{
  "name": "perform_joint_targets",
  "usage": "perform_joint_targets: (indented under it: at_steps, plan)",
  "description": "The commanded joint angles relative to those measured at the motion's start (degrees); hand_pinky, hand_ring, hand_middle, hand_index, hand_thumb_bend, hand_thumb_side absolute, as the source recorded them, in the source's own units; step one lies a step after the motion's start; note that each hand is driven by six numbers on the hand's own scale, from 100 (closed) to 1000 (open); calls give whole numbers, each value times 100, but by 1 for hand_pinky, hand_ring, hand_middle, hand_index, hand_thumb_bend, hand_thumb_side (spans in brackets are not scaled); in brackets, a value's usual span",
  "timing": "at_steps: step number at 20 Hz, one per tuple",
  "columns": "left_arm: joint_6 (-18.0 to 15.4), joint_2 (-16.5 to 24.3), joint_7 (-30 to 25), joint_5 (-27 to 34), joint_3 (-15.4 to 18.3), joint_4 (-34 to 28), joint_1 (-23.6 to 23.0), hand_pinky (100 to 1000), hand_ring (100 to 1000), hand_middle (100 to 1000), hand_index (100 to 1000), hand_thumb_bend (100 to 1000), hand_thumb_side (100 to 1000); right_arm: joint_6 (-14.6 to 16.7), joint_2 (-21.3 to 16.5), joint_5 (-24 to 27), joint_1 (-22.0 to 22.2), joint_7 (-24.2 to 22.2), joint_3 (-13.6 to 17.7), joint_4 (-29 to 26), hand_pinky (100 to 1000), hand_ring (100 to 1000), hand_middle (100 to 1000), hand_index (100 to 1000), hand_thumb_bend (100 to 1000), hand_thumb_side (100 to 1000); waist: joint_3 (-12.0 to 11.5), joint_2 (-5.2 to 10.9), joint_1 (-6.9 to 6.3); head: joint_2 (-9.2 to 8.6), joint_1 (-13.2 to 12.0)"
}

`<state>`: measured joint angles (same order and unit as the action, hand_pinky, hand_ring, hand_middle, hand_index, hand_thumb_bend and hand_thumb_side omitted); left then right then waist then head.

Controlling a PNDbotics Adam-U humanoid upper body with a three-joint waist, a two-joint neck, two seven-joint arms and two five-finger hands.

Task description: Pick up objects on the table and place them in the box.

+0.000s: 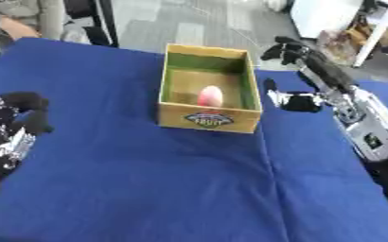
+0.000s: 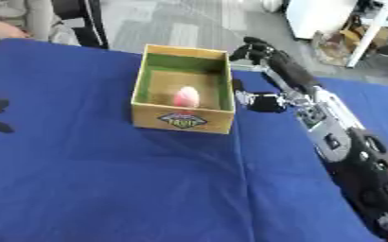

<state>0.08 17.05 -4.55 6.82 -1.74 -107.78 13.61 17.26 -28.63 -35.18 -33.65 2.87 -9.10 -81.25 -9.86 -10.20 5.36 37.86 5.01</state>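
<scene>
A yellow cardboard box (image 1: 207, 118) with a green lining stands open in the middle of the blue table (image 1: 147, 189). A pink, egg-shaped object (image 1: 210, 96) lies on the box floor. My right hand (image 1: 293, 51) hovers just beyond the box's far right corner, fingers relaxed and holding nothing; its thumb (image 1: 296, 101) sticks out toward the box's right wall. My left hand (image 1: 13, 127) hovers at the left edge, fingers up and empty. I see no loose object on the cloth.
The blue cloth runs wide in front of and to the left of the box. Past the far edge are a grey floor, a white cabinet (image 2: 317, 16) and a seated person (image 1: 15, 19) at the upper left corner.
</scene>
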Motion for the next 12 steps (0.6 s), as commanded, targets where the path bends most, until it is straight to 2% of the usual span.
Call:
perform_joint_targets:
  at_steps: [1,6,9,12]
  plan:
    - [-8,0,90,-77,111,-24,-6,571,802,574,720,408,400,-289,114,338,247,198,206,-590,668,1000,753,794,100,206,74,108,-43,93,-135]
    - [-10,-35,137,-138,161,21,-133,572,806,579,719,408,403,-739,534,789,953,387,576,-1322,652,1000,727,779,100,236,328,150,-90,260,-194]
    - [-8,-59,151,-167,181,52,-189,573,813,586,718,409,408,-1018,718,1068,1258,358,675,-1772,650,1000,724,779,100,278,428,170,-95,338,-210]
    - [-4,-84,159,-197,191,80,-212,575,818,591,717,408,410,-1275,835,1347,1467,226,725,-2100,651,1000,723,777,100,282,489,167,-94,396,-239]
